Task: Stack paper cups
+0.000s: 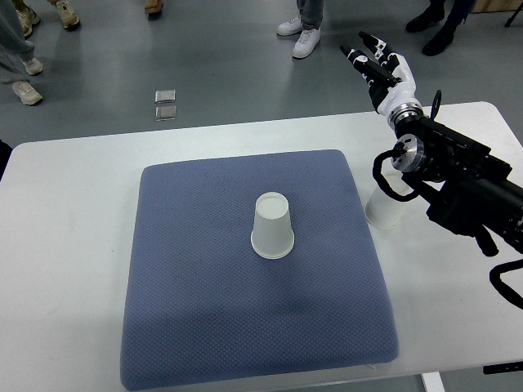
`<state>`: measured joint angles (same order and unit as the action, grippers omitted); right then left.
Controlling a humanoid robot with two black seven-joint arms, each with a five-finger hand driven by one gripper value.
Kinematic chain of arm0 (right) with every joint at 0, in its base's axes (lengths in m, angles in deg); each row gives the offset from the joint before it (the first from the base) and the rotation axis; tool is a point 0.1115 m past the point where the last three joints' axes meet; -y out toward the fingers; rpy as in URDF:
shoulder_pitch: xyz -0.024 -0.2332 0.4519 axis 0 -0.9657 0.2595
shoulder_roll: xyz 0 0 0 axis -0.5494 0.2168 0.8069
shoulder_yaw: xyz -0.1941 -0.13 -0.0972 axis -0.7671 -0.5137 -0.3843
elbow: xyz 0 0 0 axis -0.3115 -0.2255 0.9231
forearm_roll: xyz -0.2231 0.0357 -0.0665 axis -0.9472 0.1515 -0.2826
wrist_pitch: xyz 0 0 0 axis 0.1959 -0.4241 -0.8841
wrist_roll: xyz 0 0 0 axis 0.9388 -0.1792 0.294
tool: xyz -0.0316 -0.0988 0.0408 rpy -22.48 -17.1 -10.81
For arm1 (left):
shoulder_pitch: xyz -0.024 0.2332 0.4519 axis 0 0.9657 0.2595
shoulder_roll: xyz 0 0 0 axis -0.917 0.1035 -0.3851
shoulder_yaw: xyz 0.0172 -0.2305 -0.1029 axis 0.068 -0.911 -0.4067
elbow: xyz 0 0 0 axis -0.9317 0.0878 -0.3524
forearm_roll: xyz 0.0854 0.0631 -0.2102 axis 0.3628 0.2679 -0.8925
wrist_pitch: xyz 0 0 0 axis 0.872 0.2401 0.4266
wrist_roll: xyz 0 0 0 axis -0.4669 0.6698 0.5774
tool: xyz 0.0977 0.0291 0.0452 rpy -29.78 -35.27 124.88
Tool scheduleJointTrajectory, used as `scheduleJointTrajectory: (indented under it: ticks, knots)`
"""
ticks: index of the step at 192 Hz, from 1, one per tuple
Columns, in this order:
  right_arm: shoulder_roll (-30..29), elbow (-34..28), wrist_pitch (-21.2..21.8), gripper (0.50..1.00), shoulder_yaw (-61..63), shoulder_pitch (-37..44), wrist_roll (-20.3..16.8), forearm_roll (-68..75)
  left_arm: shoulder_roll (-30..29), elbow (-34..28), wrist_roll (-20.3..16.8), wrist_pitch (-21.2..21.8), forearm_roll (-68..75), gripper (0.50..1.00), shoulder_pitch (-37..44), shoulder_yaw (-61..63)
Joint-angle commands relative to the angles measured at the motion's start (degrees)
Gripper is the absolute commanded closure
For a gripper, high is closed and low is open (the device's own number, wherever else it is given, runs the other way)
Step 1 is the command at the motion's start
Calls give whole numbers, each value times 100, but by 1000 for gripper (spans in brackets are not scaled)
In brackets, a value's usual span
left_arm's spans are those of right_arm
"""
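A white paper cup [272,226] stands upside down near the middle of the blue-grey mat [188,318]. A second white cup [386,210] stands on the white table just off the mat's right edge, partly hidden under my right forearm. My right hand [377,59] is raised well beyond the table's far edge, fingers spread, holding nothing. It is far from both cups. The left arm does not show.
The white table [65,245] carries the mat, with bare surface on the left and right. On the grey floor beyond lie two small metal squares [166,104]. Shoes of several people [301,34] stand along the far side.
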<state>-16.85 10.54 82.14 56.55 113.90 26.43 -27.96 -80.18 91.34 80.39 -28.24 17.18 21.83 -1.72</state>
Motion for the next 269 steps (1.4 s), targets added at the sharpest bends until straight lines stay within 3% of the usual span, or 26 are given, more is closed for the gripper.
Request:
scheduleJointTrajectory:
  ticks: [1, 269]
  knots:
    - [0, 0, 1, 587, 4, -1, 1, 0, 0, -18, -2, -9, 2, 500, 0, 1]
    - [53, 26, -8, 587, 4, 26, 10, 0, 0, -36, 7, 0, 20, 500, 27, 54]
